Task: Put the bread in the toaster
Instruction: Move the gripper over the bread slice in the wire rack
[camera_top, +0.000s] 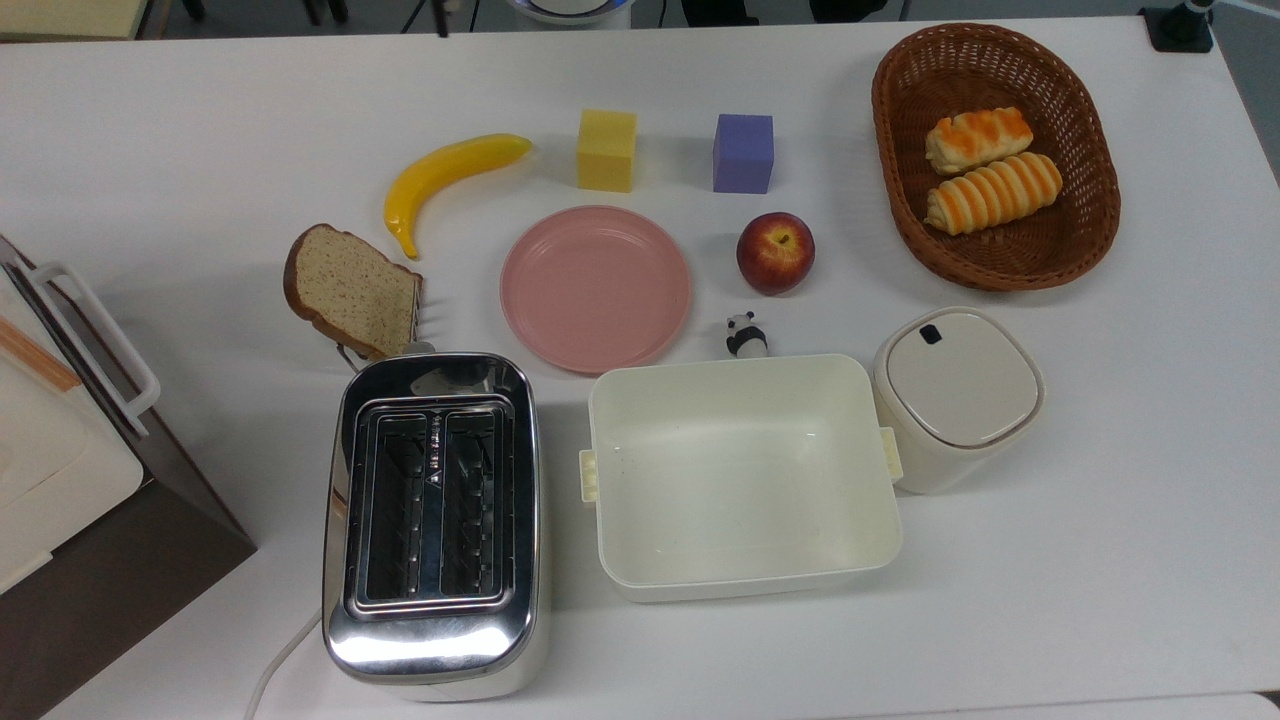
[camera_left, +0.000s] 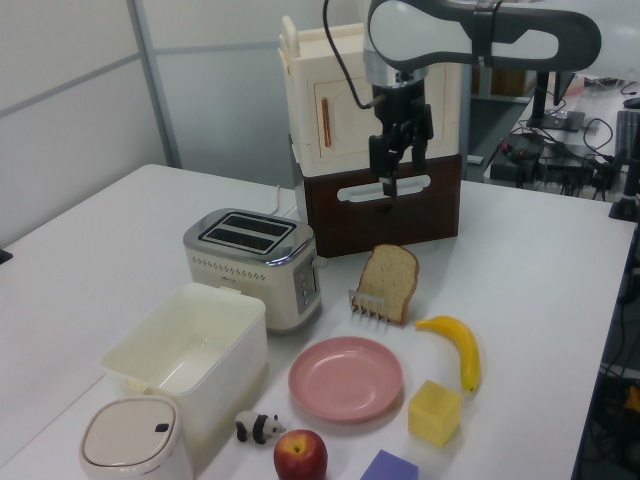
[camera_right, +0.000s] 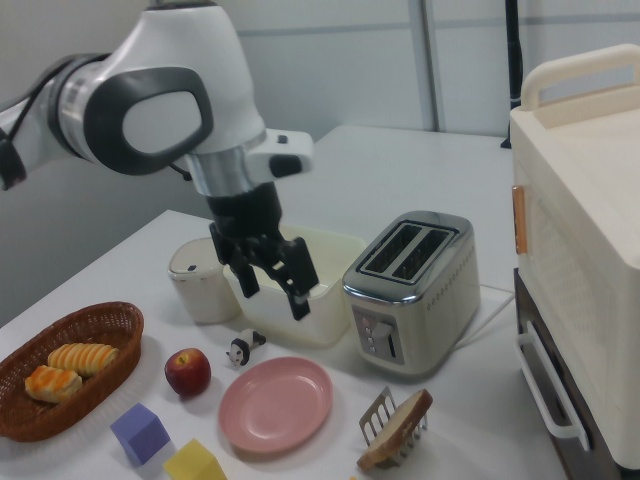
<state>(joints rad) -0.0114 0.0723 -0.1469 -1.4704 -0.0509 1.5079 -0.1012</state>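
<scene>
The bread (camera_top: 348, 288), a speckled tan slice with a dark crust, leans on a small metal rack just beyond the toaster's end. It appears again as the bread (camera_left: 388, 280) and the bread (camera_right: 402, 432). The chrome two-slot toaster (camera_top: 430, 640) stands with both slots empty, also seen as the toaster (camera_left: 250, 262) and the toaster (camera_right: 415, 295). My gripper (camera_left: 388, 176) hangs high above the table, up behind the bread in the left view. In the right view the gripper (camera_right: 275, 298) is open, fingers apart with nothing between them.
A pink plate (camera_top: 596, 288), banana (camera_top: 450, 170), yellow cube (camera_top: 606, 150), purple cube (camera_top: 743, 153), apple (camera_top: 775, 252) and panda figure (camera_top: 745, 335) lie around. A cream tub (camera_top: 745, 575) and lidded container (camera_top: 958, 395) stand beside the toaster. A wicker basket (camera_top: 900, 220) holds two rolls. A cream oven (camera_top: 40, 440) sits at the top view's left.
</scene>
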